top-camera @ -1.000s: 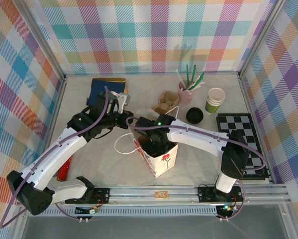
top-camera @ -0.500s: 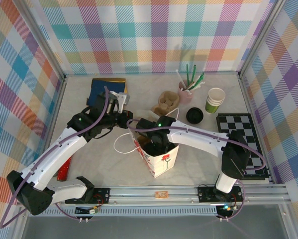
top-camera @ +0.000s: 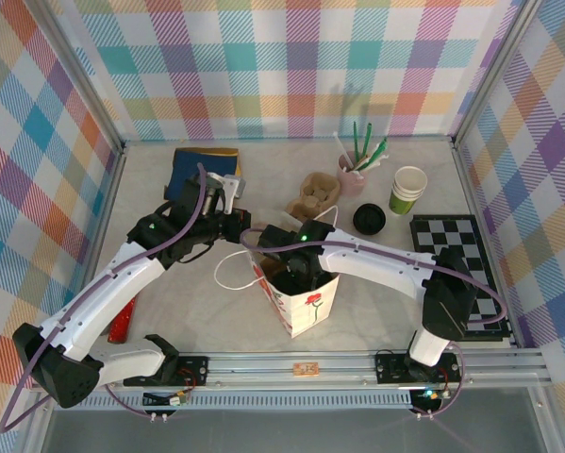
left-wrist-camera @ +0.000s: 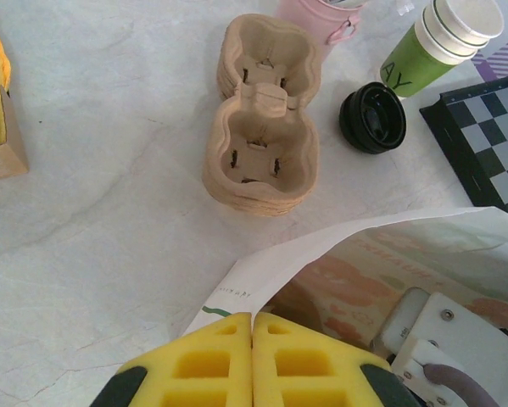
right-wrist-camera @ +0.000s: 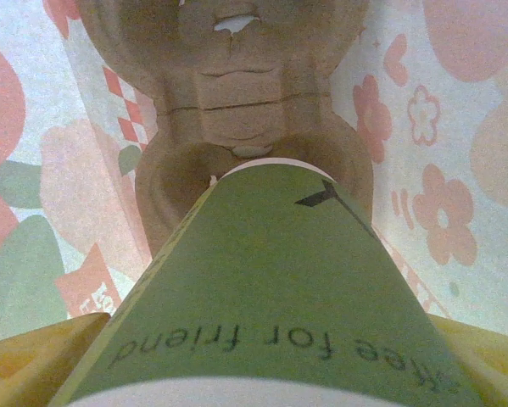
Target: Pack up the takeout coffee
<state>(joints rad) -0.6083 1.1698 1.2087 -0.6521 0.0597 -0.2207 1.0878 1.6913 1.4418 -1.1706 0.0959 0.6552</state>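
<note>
Barely anything has shifted over the last second. The right gripper [right-wrist-camera: 262,365] has its yellow fingers [right-wrist-camera: 33,360] spread wide yet closed against both sides of the small green paper cup with dark lettering [right-wrist-camera: 262,254], just as before. Only its wrist has crept a touch farther from the arm's base. The cup's base points straight into one well of the brown moulded cardboard cup carrier [right-wrist-camera: 237,85], which lies at the bottom of the white paper bag with pink flower print [right-wrist-camera: 440,127]. Whether the base touches the well I cannot tell, and the cup's top end is out of frame, so a lid cannot be confirmed. The left gripper [left-wrist-camera: 252,339] stays put, its yellow pads [left-wrist-camera: 203,365] pressed together on the bag's white rim, apparently holding the mouth open. Out on the pale marbled table [left-wrist-camera: 109,195], a round black plastic lid [left-wrist-camera: 372,119] lies by itself, just beside a stack of lidless green cups with white rims [left-wrist-camera: 444,42]. I judge the descent nearly spent. The coffee is inside the bag, seating and release remain, and that loose lid may yet be needed.
</note>
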